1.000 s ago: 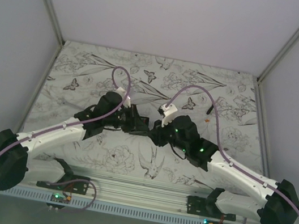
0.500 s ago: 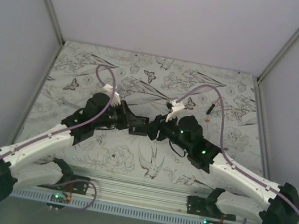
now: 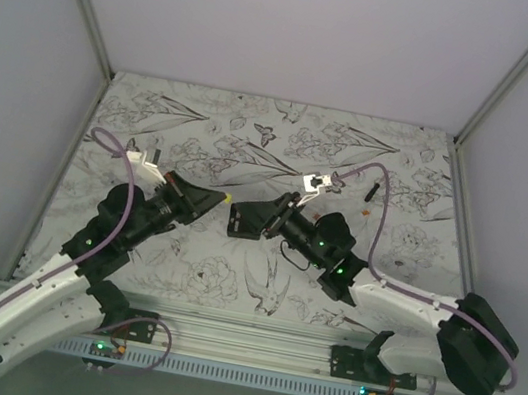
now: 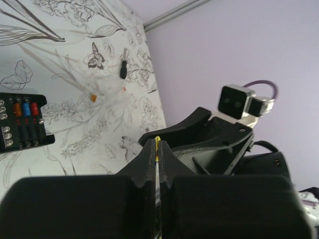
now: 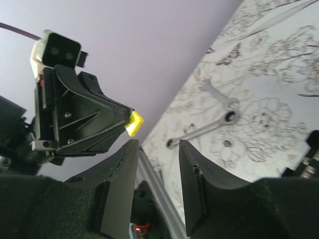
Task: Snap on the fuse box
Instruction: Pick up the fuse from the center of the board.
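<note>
The fuse box is a black box lying on the flowered table mat at the middle. In the left wrist view the fuse box shows orange, blue and red fuses on its face. My left gripper is shut on a small yellow fuse and hovers just left of the box. The yellow fuse also shows at the left fingertips in the right wrist view. My right gripper is open and empty, above the box and pointing towards the left gripper.
A black stick-like piece and tiny orange bits lie at the back right. A silver wrench lies on the mat beyond the left gripper. Metal frame posts and grey walls bound the table.
The two grippers were together at the middle. My left arm has drawn back to the left with the yellow fuse, and the right gripper now stands apart from it, open.
</note>
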You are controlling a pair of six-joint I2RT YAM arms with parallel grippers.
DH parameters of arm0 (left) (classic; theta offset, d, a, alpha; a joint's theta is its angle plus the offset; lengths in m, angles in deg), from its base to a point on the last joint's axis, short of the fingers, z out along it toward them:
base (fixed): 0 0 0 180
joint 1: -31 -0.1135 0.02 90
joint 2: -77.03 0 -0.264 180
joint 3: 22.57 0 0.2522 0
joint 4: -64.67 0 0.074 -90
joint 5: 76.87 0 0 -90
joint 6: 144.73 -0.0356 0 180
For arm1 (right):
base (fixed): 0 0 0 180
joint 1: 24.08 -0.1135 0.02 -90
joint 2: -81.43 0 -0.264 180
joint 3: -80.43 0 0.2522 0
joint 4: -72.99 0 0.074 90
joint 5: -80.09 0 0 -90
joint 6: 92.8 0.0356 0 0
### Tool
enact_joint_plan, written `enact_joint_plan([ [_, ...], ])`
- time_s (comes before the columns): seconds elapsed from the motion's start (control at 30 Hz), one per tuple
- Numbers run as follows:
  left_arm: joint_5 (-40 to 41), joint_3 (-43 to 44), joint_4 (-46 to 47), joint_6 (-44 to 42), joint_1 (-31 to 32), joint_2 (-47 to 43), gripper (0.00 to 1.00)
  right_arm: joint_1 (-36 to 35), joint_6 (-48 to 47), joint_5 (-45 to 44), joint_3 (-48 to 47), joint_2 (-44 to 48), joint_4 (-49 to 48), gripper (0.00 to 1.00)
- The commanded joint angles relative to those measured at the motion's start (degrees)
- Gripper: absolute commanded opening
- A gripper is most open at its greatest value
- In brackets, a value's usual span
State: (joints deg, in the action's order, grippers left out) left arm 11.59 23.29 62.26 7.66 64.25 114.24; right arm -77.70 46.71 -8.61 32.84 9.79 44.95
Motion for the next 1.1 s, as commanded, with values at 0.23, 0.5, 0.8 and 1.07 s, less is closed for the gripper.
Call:
enact_joint_plan([
  [0.23, 2.6, 0.5, 4.1, 4.5, -0.1, -3.1, 0.00, -1.8, 8.3, 2.9, -4.4, -5.3, -17.1, 0.42],
  [0.5, 1.9, 0.5, 4.7, 5.3, -0.1, -3.7, 0.00, -2.1, 9.4, 3.1, -5.4, -7.8, -20.1, 0.37],
  [0.8, 1.7, 0.5, 5.0, 5.9, 0.0, -4.6, 0.00, -2.1, 9.8, -0.1, -4.5, -8.1, -19.6, 0.36],
  [1.07, 1.3, 0.7, 5.5, 6.6, 0.2, -4.3, 0.00, -2.1, 10.8, 2.4, -5.9, -10.9, -22.6, 0.30],
])
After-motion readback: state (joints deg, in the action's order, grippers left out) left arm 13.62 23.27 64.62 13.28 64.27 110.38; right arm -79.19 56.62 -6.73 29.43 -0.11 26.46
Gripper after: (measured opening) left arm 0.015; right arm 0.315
